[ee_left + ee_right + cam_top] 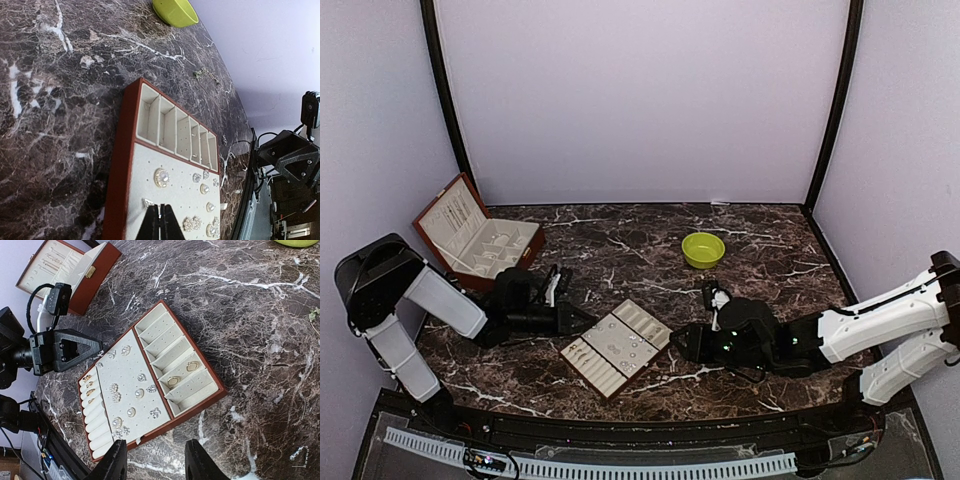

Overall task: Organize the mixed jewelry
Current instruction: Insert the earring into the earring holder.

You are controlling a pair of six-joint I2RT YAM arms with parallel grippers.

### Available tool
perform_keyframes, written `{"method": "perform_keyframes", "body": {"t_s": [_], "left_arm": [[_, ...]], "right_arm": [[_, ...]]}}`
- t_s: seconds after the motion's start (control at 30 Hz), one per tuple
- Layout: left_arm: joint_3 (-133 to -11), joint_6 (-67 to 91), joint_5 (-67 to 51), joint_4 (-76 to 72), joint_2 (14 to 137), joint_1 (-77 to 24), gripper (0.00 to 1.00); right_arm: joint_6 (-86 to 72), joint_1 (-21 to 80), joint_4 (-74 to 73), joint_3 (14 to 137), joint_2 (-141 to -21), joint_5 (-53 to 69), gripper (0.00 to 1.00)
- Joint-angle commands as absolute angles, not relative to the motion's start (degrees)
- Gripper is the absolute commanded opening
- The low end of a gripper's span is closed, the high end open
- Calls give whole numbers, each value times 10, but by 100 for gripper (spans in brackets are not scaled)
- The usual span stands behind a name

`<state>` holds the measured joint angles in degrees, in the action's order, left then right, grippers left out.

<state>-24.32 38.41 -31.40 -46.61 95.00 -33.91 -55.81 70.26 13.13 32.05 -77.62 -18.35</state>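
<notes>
1. One cream compartment tray with a reddish-brown rim (157, 320) lies on the dark marble tabletop (620, 250). I place everything else from it.
2. The mixed jewelry (139, 393), tiny silvery and pearly pieces, sits mostly in that tray. I count about a dozen studs on its flat pad, two rings (173, 381) in its narrow slots, and about four gold pieces (90, 385) on its rolls.
3. Two pale bits that look like thin chain lie on the tabletop off the tray: one (299, 452) well apart from it, one (314, 315) between the tray and the bowl.
4. One lime-green round bowl (703, 249) stands beyond the tray, well apart.
5. One reddish-brown box (480, 237), lid up, stands well to the tray's left.
6. The left pincer (160, 225) is closed tip to tip over the pad's edge. I cannot tell whether it pinches anything.
7. The right pincer (157, 465) is spread, just beside the tray's opposite edge.
</notes>
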Motion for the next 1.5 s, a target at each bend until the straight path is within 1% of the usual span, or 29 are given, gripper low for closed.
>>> {"method": "perform_keyframes", "body": {"t_s": [0.0, 0.67, 1.47], "left_arm": [[-235, 375, -334, -475, 954, -336, 0], [-241, 370, -370, -488, 974, -336, 0], [-256, 352, -365, -495, 989, -331, 0]], "right_arm": [[-560, 709, 134, 334, -781, -195, 41], [-563, 709, 132, 333, -782, -195, 41], [-563, 710, 134, 331, -779, -197, 41]]}}
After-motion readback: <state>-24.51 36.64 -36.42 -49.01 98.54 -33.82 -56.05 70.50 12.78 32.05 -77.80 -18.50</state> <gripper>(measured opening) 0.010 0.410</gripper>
